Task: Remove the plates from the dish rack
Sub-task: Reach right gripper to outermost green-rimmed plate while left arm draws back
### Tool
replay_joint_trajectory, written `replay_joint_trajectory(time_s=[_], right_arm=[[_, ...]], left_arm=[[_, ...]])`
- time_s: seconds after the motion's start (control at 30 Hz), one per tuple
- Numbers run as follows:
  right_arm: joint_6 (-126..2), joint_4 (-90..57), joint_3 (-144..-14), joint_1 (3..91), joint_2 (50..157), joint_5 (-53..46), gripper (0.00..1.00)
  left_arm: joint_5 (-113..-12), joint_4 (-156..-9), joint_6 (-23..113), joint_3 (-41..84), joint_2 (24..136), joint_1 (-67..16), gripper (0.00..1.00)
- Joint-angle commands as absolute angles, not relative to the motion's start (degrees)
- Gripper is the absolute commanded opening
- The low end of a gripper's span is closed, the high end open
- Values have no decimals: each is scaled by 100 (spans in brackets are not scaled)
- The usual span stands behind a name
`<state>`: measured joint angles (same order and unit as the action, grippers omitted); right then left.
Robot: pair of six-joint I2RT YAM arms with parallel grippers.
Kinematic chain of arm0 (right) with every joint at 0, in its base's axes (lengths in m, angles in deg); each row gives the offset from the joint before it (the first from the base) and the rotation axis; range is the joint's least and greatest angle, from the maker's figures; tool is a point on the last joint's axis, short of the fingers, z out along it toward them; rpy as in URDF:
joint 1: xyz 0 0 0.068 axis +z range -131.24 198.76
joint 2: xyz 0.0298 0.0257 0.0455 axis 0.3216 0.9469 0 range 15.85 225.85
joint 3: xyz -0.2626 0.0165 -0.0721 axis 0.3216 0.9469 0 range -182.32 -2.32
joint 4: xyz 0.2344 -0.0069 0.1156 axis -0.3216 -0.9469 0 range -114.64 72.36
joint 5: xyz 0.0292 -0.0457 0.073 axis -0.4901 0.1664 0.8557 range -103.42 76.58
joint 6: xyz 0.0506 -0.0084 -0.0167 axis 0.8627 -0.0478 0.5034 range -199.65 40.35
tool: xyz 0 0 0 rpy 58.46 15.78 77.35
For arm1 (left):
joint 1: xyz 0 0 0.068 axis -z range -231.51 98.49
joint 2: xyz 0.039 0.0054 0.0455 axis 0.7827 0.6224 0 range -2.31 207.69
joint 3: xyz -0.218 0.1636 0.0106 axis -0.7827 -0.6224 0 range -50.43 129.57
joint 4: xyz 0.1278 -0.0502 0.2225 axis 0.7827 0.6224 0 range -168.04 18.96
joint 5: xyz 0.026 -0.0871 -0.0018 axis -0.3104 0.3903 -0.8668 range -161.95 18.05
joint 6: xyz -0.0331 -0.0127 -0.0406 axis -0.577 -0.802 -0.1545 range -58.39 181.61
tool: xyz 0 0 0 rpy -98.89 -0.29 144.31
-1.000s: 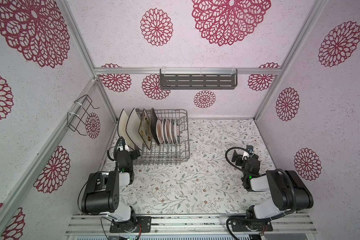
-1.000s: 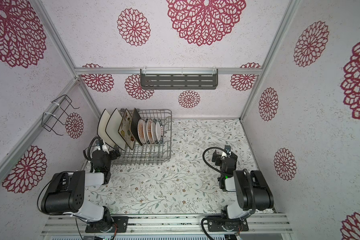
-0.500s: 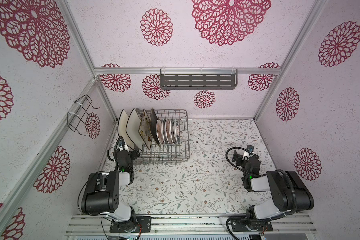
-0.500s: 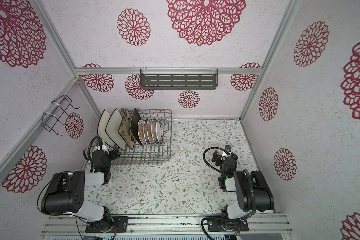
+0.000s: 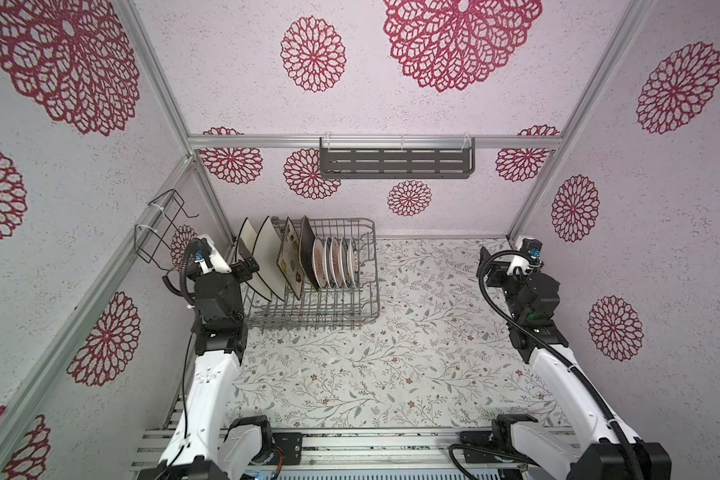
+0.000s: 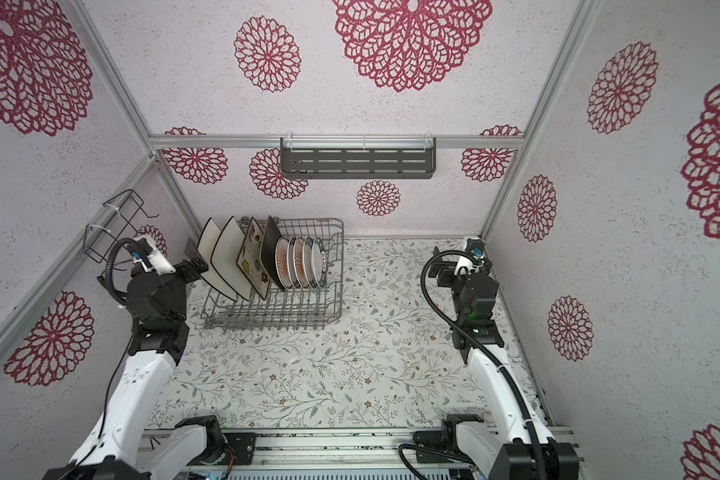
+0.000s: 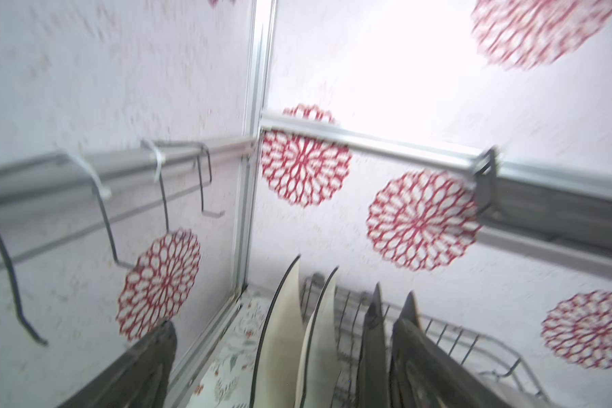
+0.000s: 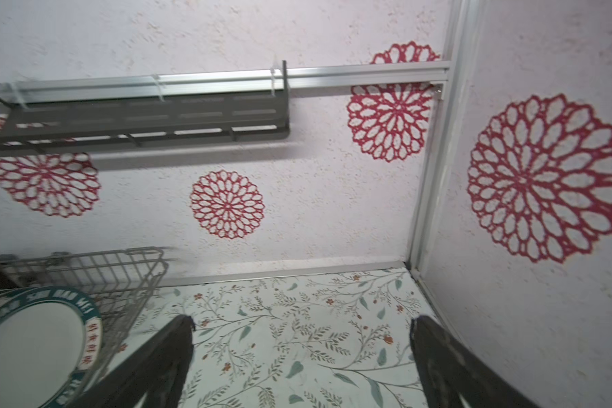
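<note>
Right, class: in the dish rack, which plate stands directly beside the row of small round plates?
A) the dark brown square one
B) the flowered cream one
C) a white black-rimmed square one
A: in a top view the dark brown plate stands between the flowered cream plate and the small round plates.

Grey metal-wire dish rack (image 5: 308, 316), glossy plates (image 5: 319, 262), rough matt walls (image 5: 470, 195)

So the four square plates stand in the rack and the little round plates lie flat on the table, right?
Not quite. The little round plates stand in the rack too, right beside the square plates, as both top views show.
</note>
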<state>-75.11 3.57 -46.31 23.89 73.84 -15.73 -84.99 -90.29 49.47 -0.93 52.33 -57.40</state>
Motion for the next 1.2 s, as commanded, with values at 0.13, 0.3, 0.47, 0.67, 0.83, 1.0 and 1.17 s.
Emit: replay_joint_trajectory(time_s=[0.13, 0.3, 0.47, 0.67, 0.83, 1.0, 1.17], right_arm=[[-7364, -942, -5978, 3712, 8088, -997, 94], [-7256, -1080, -7062, 4621, 9181, -806, 88], [-7238, -1143, -7932, 5164, 10152, -636, 86], [-7276, -1307, -8698, 5611, 11191, -780, 85], [-7147, -1316, -9140, 5794, 11936, -893, 81], [-6998, -1338, -9516, 5896, 12519, -1037, 77], [-6990, -1547, -9906, 5972, 12957, -1251, 71]], left_arm=[[-7436, -6208, 5362, 1158, 4320, -5520, 97], [-6872, -5391, 5405, 705, 3121, -5142, 97], [-6475, -4267, 6043, 163, 1992, -4974, 97], [-6256, -3654, 6082, -290, 787, -4834, 97], [-5946, -3059, 6187, -371, 362, -4834, 97], [-5406, -2832, 6213, -424, 183, -4807, 97], [-5388, -2893, 6192, -471, 74, -4694, 97]])
